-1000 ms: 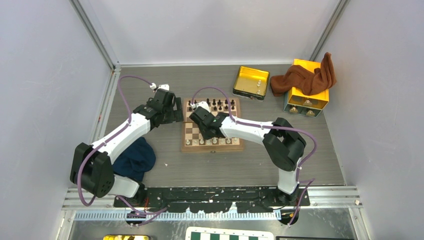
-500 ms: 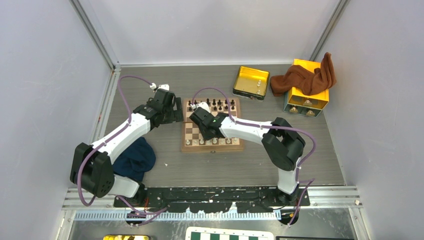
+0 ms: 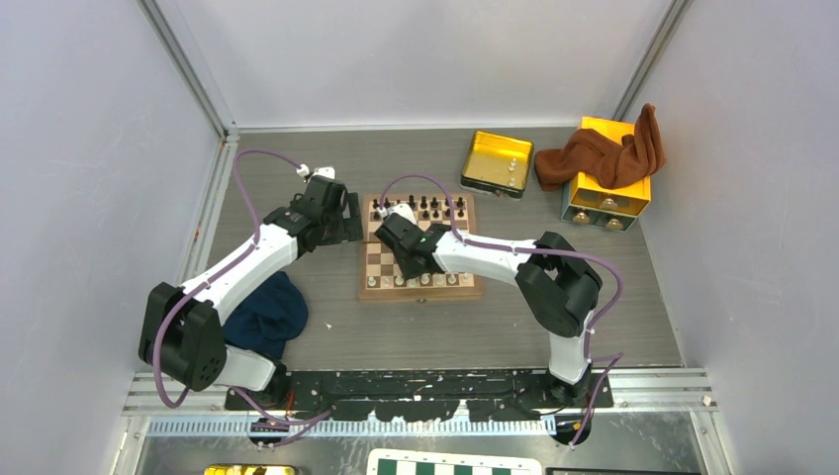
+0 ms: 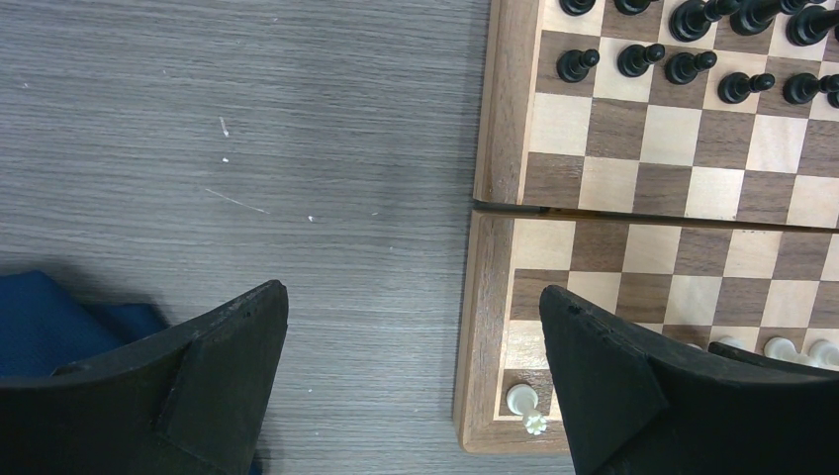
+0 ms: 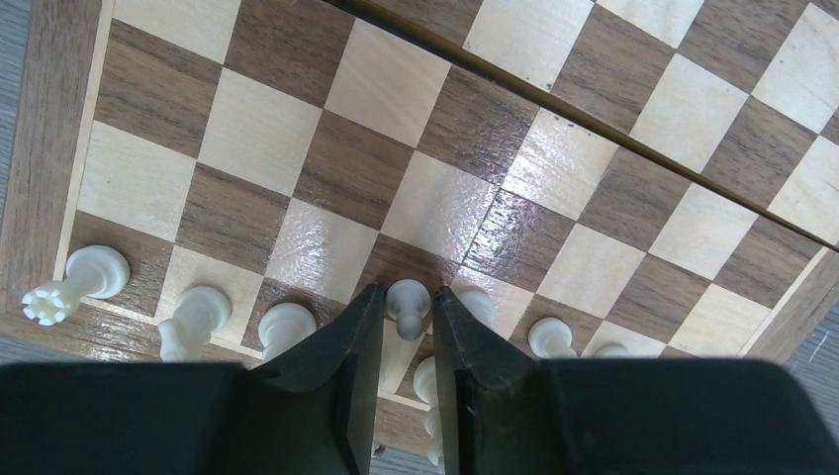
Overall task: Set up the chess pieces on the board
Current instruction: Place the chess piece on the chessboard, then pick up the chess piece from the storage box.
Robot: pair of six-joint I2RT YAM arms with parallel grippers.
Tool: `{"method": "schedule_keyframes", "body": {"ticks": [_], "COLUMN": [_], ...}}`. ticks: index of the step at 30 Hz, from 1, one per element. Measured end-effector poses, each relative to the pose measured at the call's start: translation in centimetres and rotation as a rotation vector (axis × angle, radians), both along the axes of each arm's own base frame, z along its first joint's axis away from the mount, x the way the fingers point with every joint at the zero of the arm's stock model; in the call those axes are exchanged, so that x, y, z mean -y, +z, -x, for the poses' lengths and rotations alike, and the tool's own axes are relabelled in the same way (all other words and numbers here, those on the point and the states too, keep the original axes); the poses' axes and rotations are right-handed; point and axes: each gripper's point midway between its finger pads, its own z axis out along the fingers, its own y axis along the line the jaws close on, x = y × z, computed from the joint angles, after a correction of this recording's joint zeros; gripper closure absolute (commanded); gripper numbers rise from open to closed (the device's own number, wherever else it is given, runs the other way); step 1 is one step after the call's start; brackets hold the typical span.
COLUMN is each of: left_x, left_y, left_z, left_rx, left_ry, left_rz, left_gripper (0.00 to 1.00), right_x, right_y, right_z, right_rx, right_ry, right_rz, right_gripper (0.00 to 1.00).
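Parted around a white pawn (image 5: 407, 300), the right claw (image 5: 408, 322) hangs over the white rows at the bottom of its wrist frame. The pawn looks upright, so the coming move seems up and away. Other white pieces (image 5: 193, 322) flank it on the board (image 5: 47, 129), and dark pieces (image 4: 683, 64) fill the far rows. The left claw (image 4: 413, 307), spread wide, hovers over the counter (image 4: 247, 148) beside the board's left edge. The yellow tray (image 3: 490, 158) holds a pale speck (image 3: 512, 168), too tiny to name.
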Motion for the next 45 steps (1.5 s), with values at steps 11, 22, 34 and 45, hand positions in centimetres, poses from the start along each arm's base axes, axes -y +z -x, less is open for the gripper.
{"method": "schedule_keyframes", "body": {"ticks": [11,22,34,45], "left_x": [0.1,0.2,0.2,0.2], "left_y": [0.0,0.0,0.0,0.0], "left_z": [0.0,0.1,0.1,0.0], "left_rx": [-0.001,-0.003,-0.003,-0.003], "left_ry": [-0.002,-0.007,-0.007,-0.006], "left_rz": [0.003,0.007,0.008,0.007], "left_gripper": [0.02,0.02,0.02,0.02], "right_x": [-0.1,-1.6,-0.2,13.4], "right_y": [0.3,2.9,7.1,13.4], "right_z": [-0.1,-1.5,-6.0,-20.5], "right_rx": [0.004,0.052,0.134,0.304], "right_ry": [-0.001,0.0,-0.08,-0.47], "right_rz": [0.001,-0.044,-0.061,-0.102], "right_gripper": [0.69,0.69,0.5,0.44]}}
